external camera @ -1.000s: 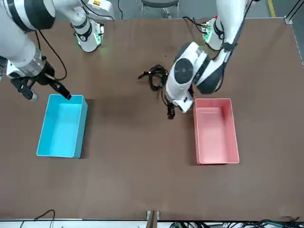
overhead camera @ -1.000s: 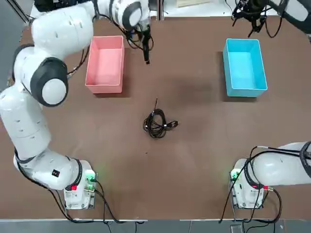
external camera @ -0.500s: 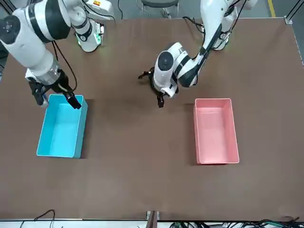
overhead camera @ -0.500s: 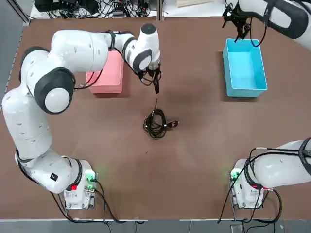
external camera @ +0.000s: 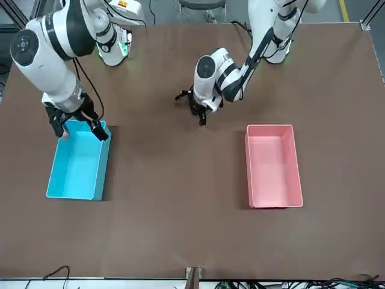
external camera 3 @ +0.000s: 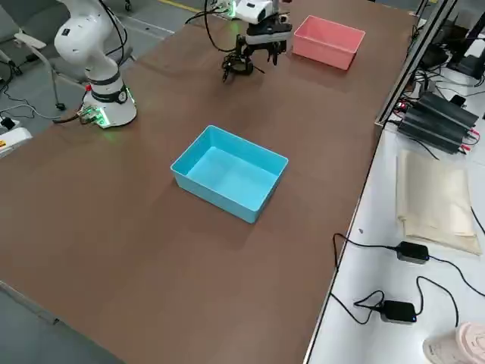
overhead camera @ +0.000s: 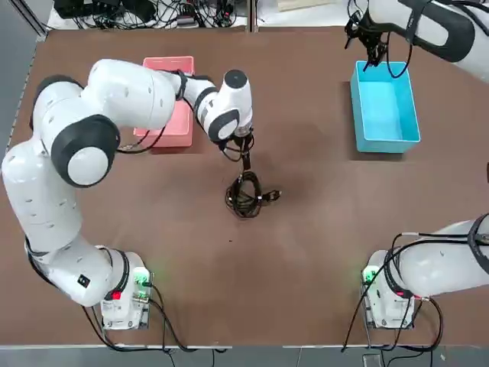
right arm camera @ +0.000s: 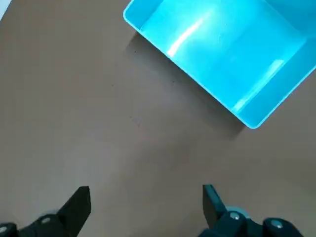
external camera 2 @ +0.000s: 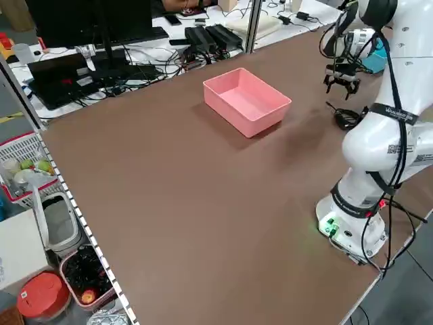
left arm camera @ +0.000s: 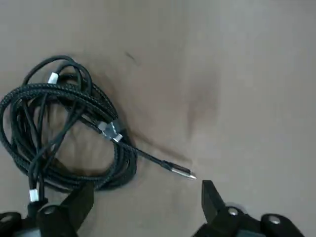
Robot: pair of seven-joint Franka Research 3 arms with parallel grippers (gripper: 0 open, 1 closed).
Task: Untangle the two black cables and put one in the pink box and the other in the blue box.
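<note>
The two black cables [overhead camera: 247,193] lie tangled in one small coil at the table's middle, with a thin plug end [left arm camera: 181,172] sticking out toward the far side. My left gripper [overhead camera: 246,150] hangs open just beyond the coil, over that plug end; in the left wrist view the cables [left arm camera: 59,133] lie off to one side of its open fingers [left arm camera: 212,201]. The pink box [overhead camera: 170,64] sits far left, partly hidden by my left arm. The blue box [overhead camera: 384,105] sits far right. My right gripper [overhead camera: 372,47] is open at the blue box's far left corner, holding nothing.
Both boxes, the pink box [external camera: 274,165] and the blue box [external camera: 77,159], hold nothing. Wire clutter and black gear lie beyond the table's far edge [overhead camera: 153,11]. The arm bases [overhead camera: 122,298] stand at the near edge.
My left gripper has swung from beside the pink box toward the table's middle, down to the coil's far side. My right gripper has shifted a little at the blue box's far end.
</note>
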